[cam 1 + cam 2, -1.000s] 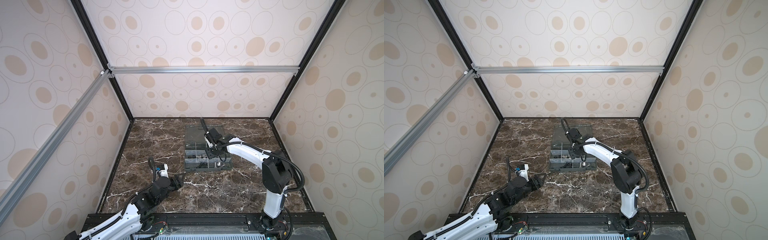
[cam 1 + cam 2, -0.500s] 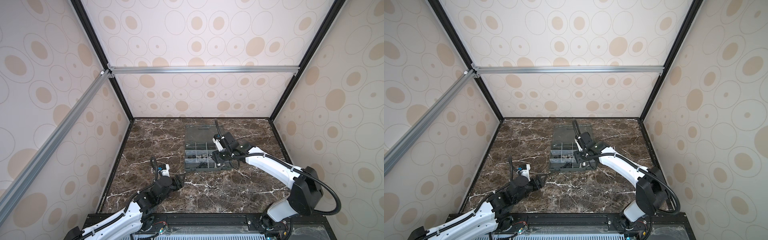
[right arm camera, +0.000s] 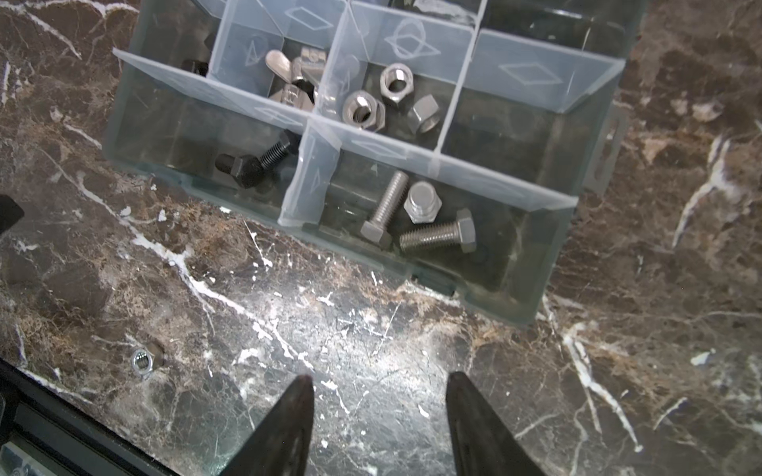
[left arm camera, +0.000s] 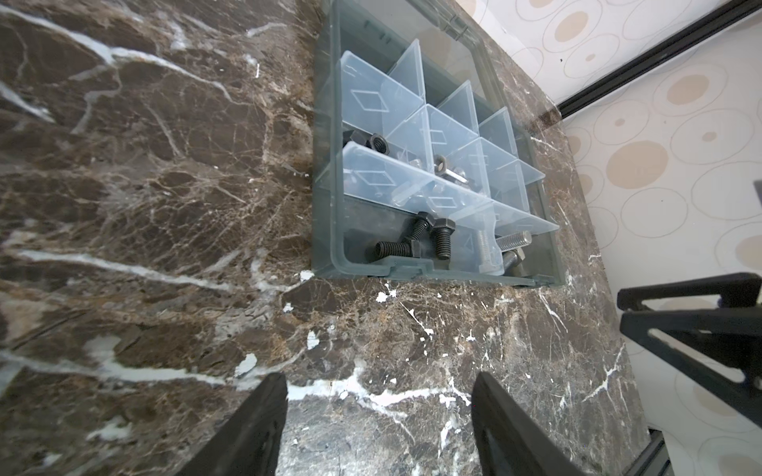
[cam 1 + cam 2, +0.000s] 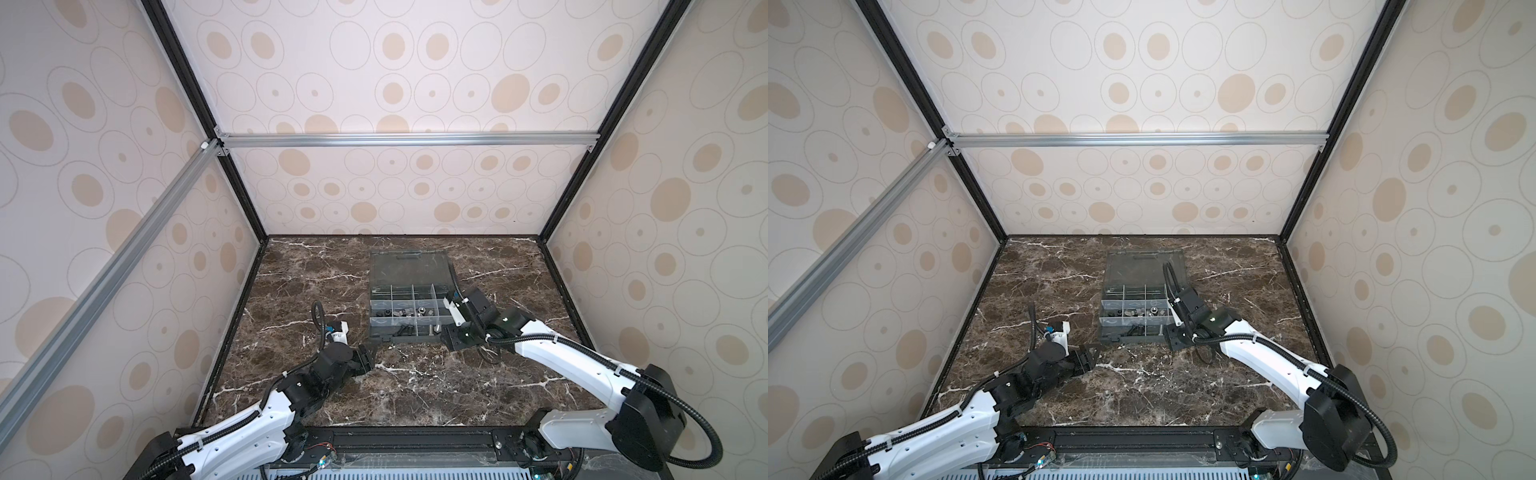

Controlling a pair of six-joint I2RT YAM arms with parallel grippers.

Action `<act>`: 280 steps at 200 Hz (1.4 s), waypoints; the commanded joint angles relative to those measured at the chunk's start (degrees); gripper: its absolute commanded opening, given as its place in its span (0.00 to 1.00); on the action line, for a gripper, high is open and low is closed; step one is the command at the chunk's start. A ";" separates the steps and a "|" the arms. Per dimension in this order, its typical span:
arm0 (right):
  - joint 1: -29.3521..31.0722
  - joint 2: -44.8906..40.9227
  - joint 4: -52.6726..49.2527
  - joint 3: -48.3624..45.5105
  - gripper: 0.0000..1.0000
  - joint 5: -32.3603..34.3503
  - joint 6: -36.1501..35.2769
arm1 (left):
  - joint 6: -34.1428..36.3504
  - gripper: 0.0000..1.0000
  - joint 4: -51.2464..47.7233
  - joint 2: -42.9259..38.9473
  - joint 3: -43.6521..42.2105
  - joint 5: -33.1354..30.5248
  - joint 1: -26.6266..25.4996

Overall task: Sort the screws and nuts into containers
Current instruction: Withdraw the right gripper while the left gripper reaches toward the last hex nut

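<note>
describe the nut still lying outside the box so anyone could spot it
Start at the dark grey organizer box on the marble table. In front of its near wall, off the corner holding the black screws, one nut lies flat on bare marble. It alone is outside the box; the other silver nuts share a compartment.

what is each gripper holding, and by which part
Nothing: the left gripper and right gripper are both open, only brown marble tabletop between their jaws.
</note>
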 commanded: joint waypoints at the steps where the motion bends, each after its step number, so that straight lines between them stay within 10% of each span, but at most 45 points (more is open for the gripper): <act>1: -0.40 -2.56 -0.58 -2.63 0.55 -1.37 2.11 | 3.18 0.69 -3.99 1.86 4.88 -2.34 -1.04; 180: -0.36 -8.25 -0.06 -10.24 0.56 -2.39 5.39 | -4.95 0.68 -23.14 21.52 15.20 -8.36 -27.23; 280: -0.35 -9.61 -0.15 -11.93 0.56 -2.12 5.99 | -7.47 0.66 -23.41 29.16 16.86 -9.21 -30.95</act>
